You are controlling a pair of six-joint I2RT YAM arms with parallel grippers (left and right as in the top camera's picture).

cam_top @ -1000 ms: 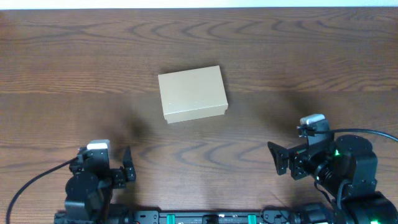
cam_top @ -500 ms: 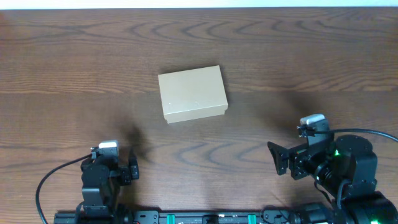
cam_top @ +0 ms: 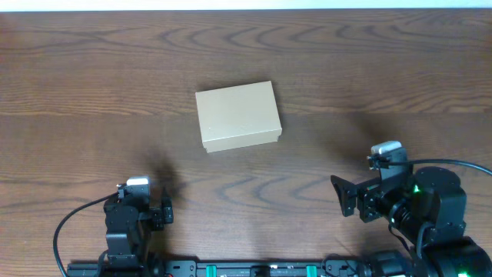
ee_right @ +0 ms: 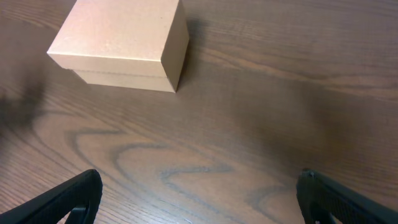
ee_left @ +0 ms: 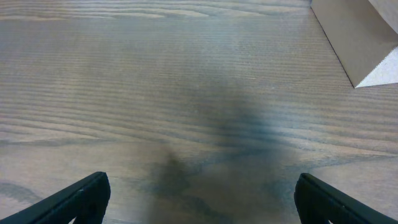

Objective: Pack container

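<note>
The container [cam_top: 237,115] is a plain tan cardboard box with its lid shut, lying on the wooden table a little left of centre. It also shows in the right wrist view [ee_right: 124,42] at the top left, and its corner shows in the left wrist view [ee_left: 359,37] at the top right. My left gripper [ee_left: 199,199] is open and empty, low at the table's near left, well short of the box. My right gripper [ee_right: 199,196] is open and empty at the near right, also apart from the box. No tape rolls are in view.
The dark wood-grain table [cam_top: 369,69] fills all views. Both arm bases [cam_top: 134,231] [cam_top: 415,208] sit along the near edge. A pale strip runs along the far edge of the table.
My left arm has drawn back a little toward the near edge and shifted slightly right. The right arm and the box have not moved.
</note>
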